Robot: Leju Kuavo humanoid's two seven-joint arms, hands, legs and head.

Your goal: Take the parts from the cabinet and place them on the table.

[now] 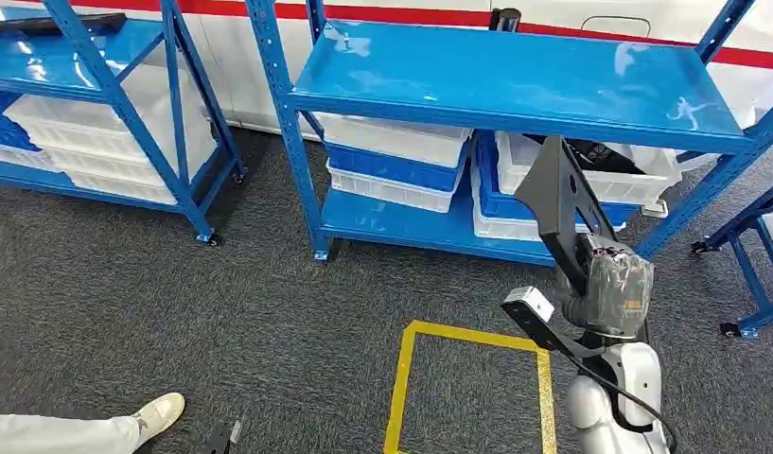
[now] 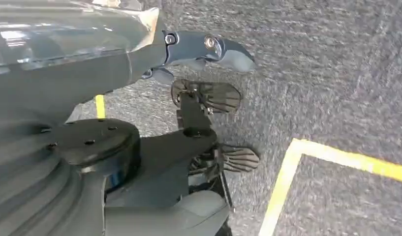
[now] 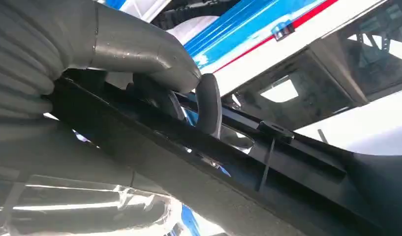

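Gripping a long black part (image 1: 558,203), your right robot hand (image 1: 617,284) held it raised and tilted before the blue shelf (image 1: 515,80), its fingers (image 3: 208,103) wrapped over the part's edge. Your left robot hand (image 2: 208,49) hung above the grey carpet (image 1: 174,312); its fingers were apart.

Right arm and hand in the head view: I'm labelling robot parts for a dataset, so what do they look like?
The right hand is grey under a glossy clear wrap, with a small orange marking. A silver, box-shaped camera sits on a black bracket at the wrist. The forearm below is glossy silver-white and rounded, with a black cable looping along it. The right wrist view shows a grey ribbed cover and darker fingers.
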